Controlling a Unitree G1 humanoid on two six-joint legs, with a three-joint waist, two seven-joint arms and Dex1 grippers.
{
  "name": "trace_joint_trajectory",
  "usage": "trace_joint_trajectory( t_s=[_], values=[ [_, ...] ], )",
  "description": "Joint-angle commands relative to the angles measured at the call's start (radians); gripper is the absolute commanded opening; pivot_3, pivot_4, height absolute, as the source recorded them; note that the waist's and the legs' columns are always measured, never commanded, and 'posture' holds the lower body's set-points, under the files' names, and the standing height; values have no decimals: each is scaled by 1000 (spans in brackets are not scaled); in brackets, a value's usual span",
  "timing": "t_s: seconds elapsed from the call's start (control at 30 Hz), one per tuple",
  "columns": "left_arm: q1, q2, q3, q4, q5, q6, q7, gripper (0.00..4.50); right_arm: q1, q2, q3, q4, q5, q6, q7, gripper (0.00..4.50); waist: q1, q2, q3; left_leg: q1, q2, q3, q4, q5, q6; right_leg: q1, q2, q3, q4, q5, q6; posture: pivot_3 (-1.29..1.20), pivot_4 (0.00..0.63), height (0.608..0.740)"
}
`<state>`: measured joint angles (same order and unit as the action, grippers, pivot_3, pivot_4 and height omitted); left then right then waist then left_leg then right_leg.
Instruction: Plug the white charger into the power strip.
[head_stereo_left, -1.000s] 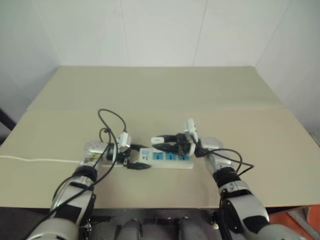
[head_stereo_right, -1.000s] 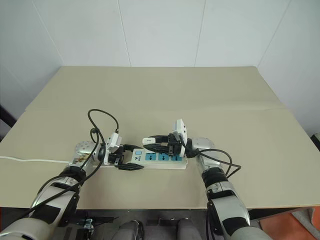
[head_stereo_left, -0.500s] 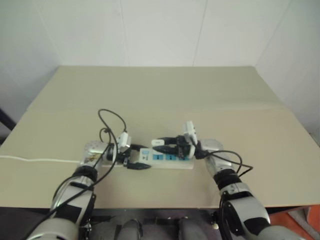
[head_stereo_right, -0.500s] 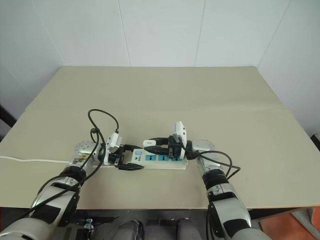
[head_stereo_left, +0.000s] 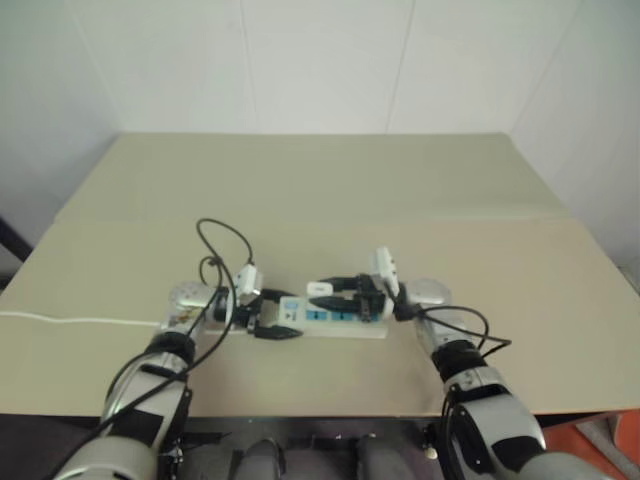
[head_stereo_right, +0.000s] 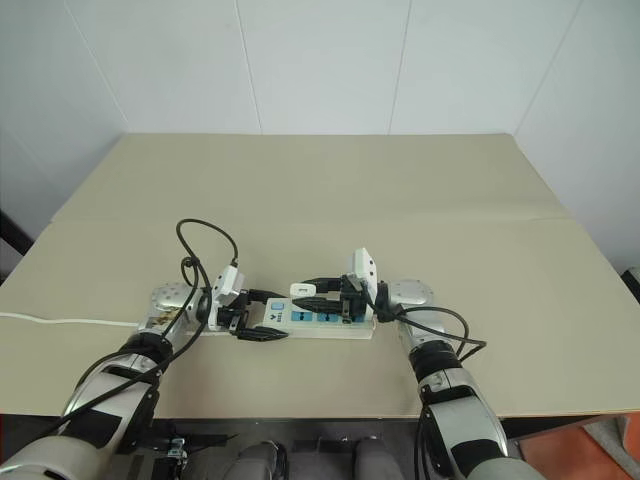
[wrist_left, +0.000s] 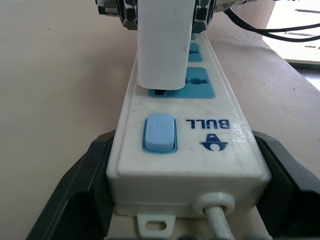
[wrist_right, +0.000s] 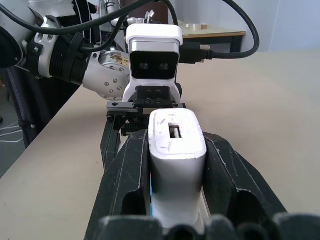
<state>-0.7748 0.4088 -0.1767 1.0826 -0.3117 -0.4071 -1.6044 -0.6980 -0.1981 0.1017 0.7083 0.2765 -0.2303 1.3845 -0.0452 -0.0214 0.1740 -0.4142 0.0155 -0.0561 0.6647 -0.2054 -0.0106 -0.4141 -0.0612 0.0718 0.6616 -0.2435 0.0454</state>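
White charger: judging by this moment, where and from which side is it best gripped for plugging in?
Grip the white charger by its two flat side faces, coming in level along the power strip from the end away from the switch, as the right pincer does. Its upright boxy body gives parallel faces, and the prongs stay free above the first socket.

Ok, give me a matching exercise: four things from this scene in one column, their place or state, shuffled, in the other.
Things:
1. white charger
2. power strip
3. blue switch
4. table

States:
A. lies flat, its switch end clamped by the left gripper
B. tan, bears everything
C. upright over the socket nearest the switch, pinched by the right gripper
D. beside the BULL logo

Pairs: 1-C, 2-A, 3-D, 4-B
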Motion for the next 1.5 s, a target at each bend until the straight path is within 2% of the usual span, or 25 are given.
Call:
trace_joint_trajectory(
  t_s=[0.03,0.17,0.4,0.73,0.83,0.97,1.07,1.13,1.2,1.3,1.33,1.5],
  values=[
    [-3,4,9,-15,-16,4,-10,3309,17,-22,40,47,-76,-16,-27,1628,-1,0,0,1,0,0,0,0,0,1,0,0,0,0,0,0,150,740],
    [-2,4,8,-20,-17,8,-10,3309,-5,-19,51,71,-100,16,-71,1628,-2,0,0,10,0,0,-3,0,0,10,0,0,-5,-2,3,0,150,740],
    [6,7,9,-26,-19,11,-10,3309,-4,-28,69,56,-98,73,-69,1628,-4,0,0,12,1,0,-3,0,0,11,0,0,-4,-2,2,0,150,740],
    [7,5,14,-25,-18,10,-10,3309,11,-28,52,32,-95,50,-112,1628,-4,0,0,12,1,0,-3,0,0,12,0,0,-4,-2,3,0,150,740],
    [7,3,19,-21,-16,8,-10,3309,12,-24,42,29,-89,22,-122,2205,-4,0,0,12,1,0,-3,0,0,12,0,0,-4,-2,3,0,150,740],
    [8,2,23,-20,-15,6,-10,3309,18,-29,37,18,-72,-4,-93,3624,-3,0,0,12,1,0,-3,0,0,12,0,0,-5,-2,3,0,150,740],
    [7,1,26,-17,-14,5,-10,3309,22,-40,36,13,-66,-24,-62,4452,-3,0,0,11,1,0,-3,0,0,12,0,0,-5,-2,3,0,150,740],
    [3,-4,42,-9,-9,10,-10,3309,22,-47,35,13,-66,-35,-49,4452,-3,0,0,11,1,0,-4,0,0,12,0,0,-5,-2,3,0,150,740],
    [-17,-4,46,2,-15,86,-10,3309,21,-52,32,15,-66,-35,-46,4452,-3,0,0,11,1,0,-4,0,0,11,0,0,-5,-2,3,0,150,740],
    [-31,11,26,-23,-22,153,-10,4335,18,-56,29,21,-69,-37,-47,4500,-3,0,0,11,1,0,-4,0,0,12,0,0,-5,-4,6,0,150,740],
    [-31,10,32,-39,-33,158,-10,4455,18,-59,29,23,-71,-39,-46,4500,-3,0,0,11,1,0,-4,0,0,12,0,0,-5,-4,6,0,150,740],
    [-13,28,63,-140,-104,153,-10,4455,17,-67,24,15,-67,-31,-45,4500,-2,0,0,11,1,0,-4,0,0,12,0,0,-5,-4,6,0,150,740]
  ],
)
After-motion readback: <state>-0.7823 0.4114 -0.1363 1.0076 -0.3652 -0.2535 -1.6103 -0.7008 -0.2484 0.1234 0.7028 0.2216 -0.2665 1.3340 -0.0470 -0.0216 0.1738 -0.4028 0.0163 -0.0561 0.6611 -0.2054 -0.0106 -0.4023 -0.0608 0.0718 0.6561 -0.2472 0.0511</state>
